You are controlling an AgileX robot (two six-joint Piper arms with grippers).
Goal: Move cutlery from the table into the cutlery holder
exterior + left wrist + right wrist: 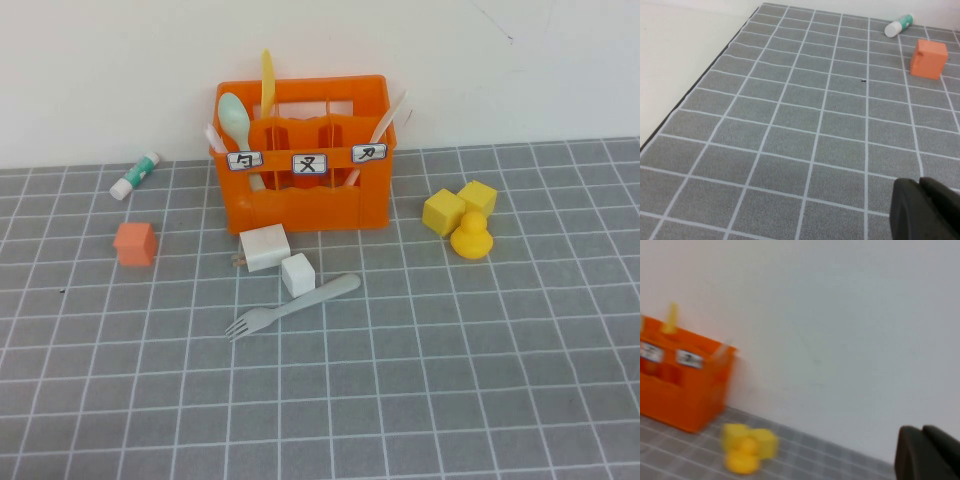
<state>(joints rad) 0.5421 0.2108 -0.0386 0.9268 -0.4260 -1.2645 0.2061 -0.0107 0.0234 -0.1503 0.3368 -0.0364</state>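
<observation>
Your table (520,400) still carries one piece of cutlery. The orange cutlery holder (300,205) stands at the back by the wall, with a pale yellow knife (267,80), a white knife (388,118) and a mint spoon (236,118) already standing in it. The grey fork (292,306) lies flat in front of it, touching a white cube (298,274). That's your next pick, and it calls for a low, flat pinch. Left gripper (927,210) hangs over bare grid on the left; right gripper (930,452) points toward the wall and the yellow blocks (747,445). Neither holds anything in view; how far open, I cannot tell.
</observation>
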